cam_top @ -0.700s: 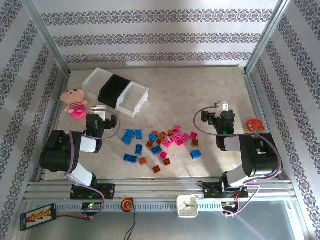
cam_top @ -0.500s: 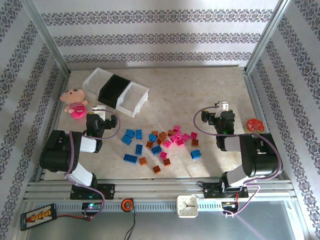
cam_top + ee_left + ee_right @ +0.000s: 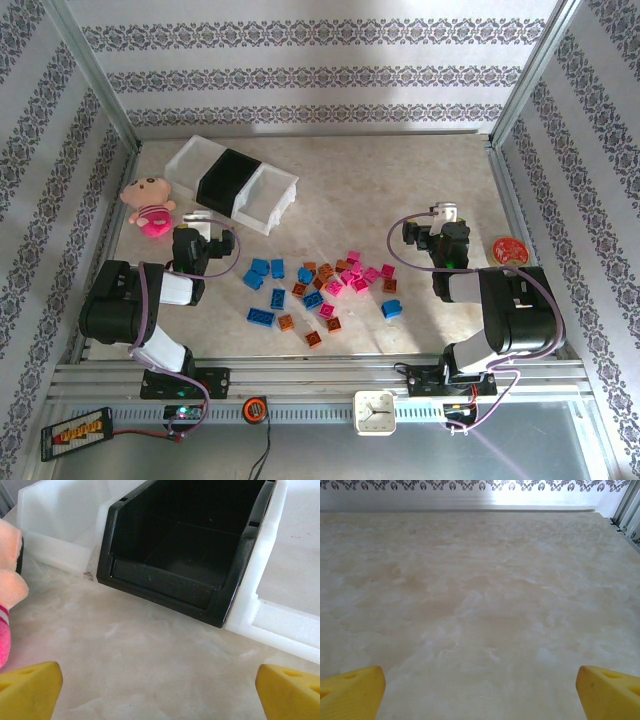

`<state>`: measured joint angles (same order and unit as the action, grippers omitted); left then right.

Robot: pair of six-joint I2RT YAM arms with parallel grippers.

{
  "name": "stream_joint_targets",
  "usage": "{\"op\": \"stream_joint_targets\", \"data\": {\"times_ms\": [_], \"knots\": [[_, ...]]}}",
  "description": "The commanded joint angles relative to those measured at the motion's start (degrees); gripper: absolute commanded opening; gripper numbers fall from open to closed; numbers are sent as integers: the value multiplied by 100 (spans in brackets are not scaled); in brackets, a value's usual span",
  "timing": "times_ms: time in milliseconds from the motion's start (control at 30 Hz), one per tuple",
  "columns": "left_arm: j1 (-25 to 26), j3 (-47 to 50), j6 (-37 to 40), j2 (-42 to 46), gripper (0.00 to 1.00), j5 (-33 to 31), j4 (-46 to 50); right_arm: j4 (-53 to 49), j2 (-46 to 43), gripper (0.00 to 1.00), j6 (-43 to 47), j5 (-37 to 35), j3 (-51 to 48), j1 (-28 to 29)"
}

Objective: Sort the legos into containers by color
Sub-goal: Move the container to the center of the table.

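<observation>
The legos (image 3: 318, 286) lie scattered between our left end effector (image 3: 160, 687) and right end effector (image 3: 480, 687). We see both spread wide, holding nothing

The bins (image 3: 232, 183) sit in a slanted row at the back left of the worktop (image 3: 420, 170), touching side to side. The doll (image 3: 148, 205) lies just left of them, a bit nearer the front. The legos (image 3: 320, 285) are scattered loose mid-worktop, in front of the bins and off to their right. The left claw (image 3: 198, 220) is between the doll and the legos, with the middle bin (image 3: 185, 545) straight ahead of it. The right claw (image 3: 430, 218) is right of the legos, with the tin (image 3: 509, 249) further right by the edge. A clock (image 3: 375, 412) sits on the front rail (image 3: 300, 378).
</observation>
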<state>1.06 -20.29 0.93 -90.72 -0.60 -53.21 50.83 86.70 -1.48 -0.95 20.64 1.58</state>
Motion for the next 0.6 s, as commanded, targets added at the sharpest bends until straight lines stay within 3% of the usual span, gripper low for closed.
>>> {"op": "stream_joint_targets", "data": {"times_ms": [0, 567], "knots": [[13, -114, 66, -61, 99, 52, -283, 199, 49, 98, 38, 95, 118, -79], [8, -150, 28, -67, 99, -18, -212, 182, 55, 98, -11, 137, 133, -113]]}}
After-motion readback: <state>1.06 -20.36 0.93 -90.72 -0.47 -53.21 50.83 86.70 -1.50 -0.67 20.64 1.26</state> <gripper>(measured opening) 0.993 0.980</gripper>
